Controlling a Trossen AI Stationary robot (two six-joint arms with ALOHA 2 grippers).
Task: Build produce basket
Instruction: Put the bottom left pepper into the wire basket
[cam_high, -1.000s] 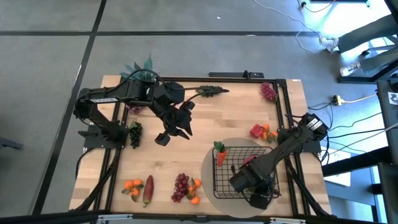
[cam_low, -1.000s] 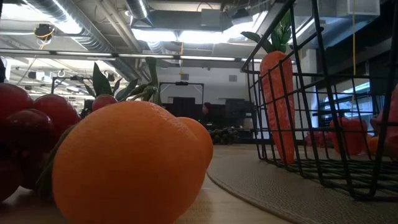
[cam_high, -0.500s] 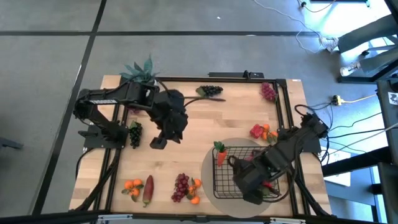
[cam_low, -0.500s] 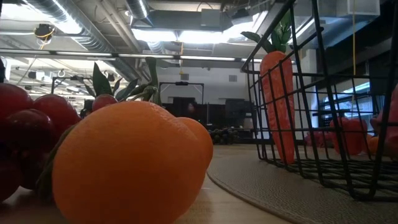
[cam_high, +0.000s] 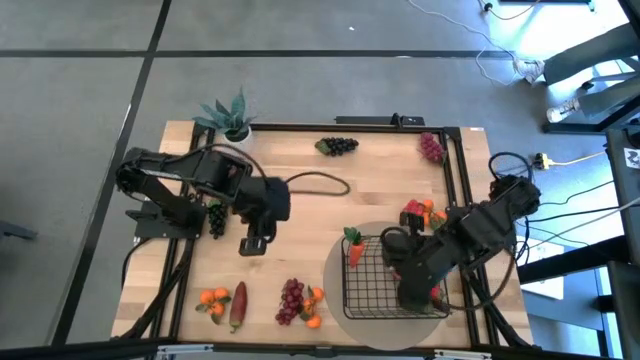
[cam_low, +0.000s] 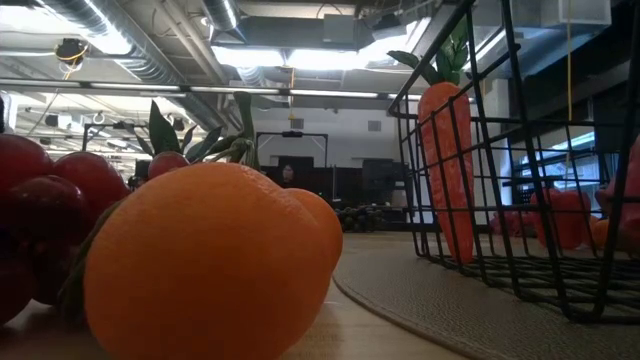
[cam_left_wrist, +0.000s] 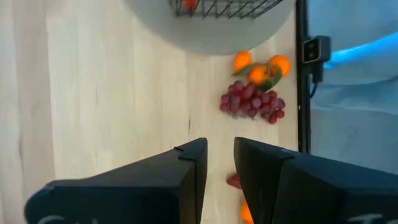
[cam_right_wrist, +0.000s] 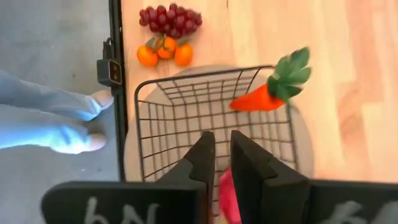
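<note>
The basket (cam_high: 385, 282) sits lower right on the surface (cam_high: 320, 200), carrot (cam_high: 354, 247) leaning at its rim, while the right hand (cam_high: 412, 295), closed and empty, has lifted above it and the left hand (cam_high: 252, 246), slightly parted, retreated leftward.

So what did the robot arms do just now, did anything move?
The left gripper pulled back from mid-table toward its own side, empty, jaws a little apart. The right gripper swung across above the basket, jaws nearly shut. The dark grapes stayed in view as the left arm moved off. The carrot and the other produce stayed put.
</note>
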